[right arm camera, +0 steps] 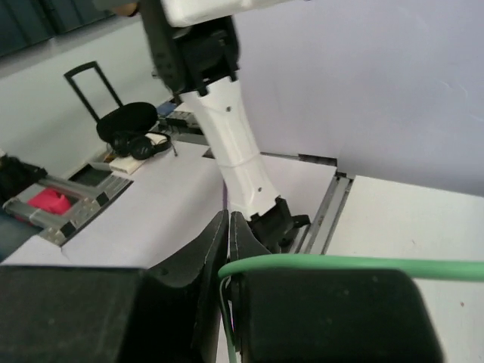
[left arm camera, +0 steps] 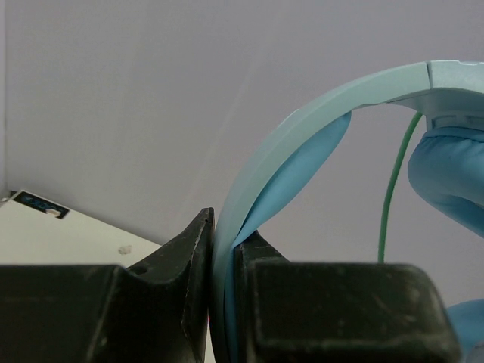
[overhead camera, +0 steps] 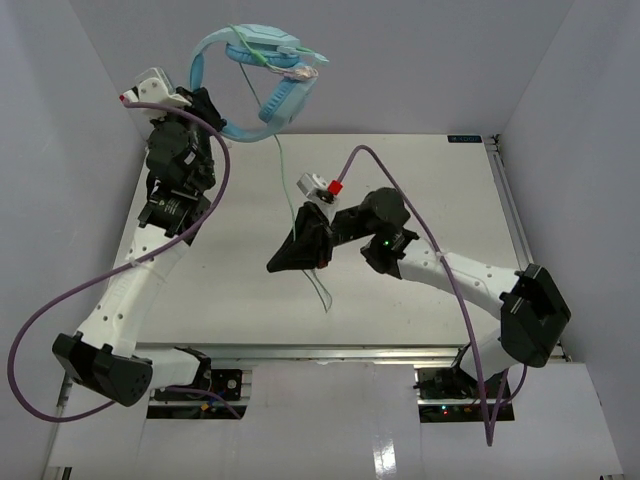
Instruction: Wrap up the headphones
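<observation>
L hand point(left arm camera: 225, 240) clamps headphones point(overhead camera: 285, 97) by headband point(left arm camera: 302, 113); R hand point(right arm camera: 229, 227) pinched shut on cable point(right arm camera: 340, 265).

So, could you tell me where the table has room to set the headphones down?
Far right of the table, between the right arm and the back edge, is bare; so is the near left, between left arm and right gripper. Crowded mid-table, where the green cable dangles.

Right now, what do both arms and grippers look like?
Both the left arm and right arm have white links, black joints and a purple cable each. The left gripper and right gripper are matte black with two wedge-shaped fingers. A red connector sits near the right wrist.
</observation>
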Robot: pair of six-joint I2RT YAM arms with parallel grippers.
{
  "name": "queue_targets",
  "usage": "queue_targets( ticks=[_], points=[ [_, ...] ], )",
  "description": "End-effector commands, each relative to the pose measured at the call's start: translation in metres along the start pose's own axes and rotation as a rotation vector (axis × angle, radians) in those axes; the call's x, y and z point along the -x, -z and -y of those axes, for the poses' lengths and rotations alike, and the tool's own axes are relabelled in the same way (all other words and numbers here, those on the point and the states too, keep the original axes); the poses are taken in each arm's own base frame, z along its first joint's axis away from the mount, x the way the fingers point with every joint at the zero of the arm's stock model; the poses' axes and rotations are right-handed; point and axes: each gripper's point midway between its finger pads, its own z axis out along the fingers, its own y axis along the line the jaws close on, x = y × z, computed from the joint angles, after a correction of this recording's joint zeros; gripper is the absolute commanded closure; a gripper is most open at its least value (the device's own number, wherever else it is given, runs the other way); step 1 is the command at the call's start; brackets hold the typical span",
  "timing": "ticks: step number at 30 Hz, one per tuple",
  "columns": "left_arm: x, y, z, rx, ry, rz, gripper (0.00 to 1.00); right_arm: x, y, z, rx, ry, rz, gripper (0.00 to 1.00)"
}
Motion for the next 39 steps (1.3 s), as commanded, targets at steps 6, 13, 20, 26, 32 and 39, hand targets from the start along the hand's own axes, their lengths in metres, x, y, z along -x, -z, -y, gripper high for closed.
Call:
queue_targets(
  ticks=[6, 13, 20, 26, 32, 39],
  points=[
    [-0.021, -0.018, -0.016, 0.041, -0.238, 0.014, 1.00, -0.008, 0.044, 0.071, -0.422, 0.367, -0.476, 0.90],
    [-0.086, -0.017, -0.022, -0.028, -0.388, -0.156, 1.00, 0.000, 0.105, 0.107, -0.692, 0.654, -0.846, 0.90],
    [-0.139, 0.009, -0.048, -0.078, -0.562, -0.319, 1.00, 0.045, 0.180, 0.133, -1.059, 0.990, -1.118, 0.92],
    [-0.179, 0.039, -0.055, -0.184, -0.604, -0.482, 1.00, 0.105, 0.191, 0.135, -1.254, 1.196, -1.091, 0.92],
    [-0.194, 0.066, -0.043, -0.340, -0.579, -0.541, 1.00, 0.132, 0.200, 0.141, -1.320, 1.258, -1.091, 0.92],
    [-0.190, 0.090, -0.025, -0.506, -0.557, -0.545, 1.00, 0.128, 0.211, 0.152, -1.308, 1.255, -1.070, 0.86]
  ],
)
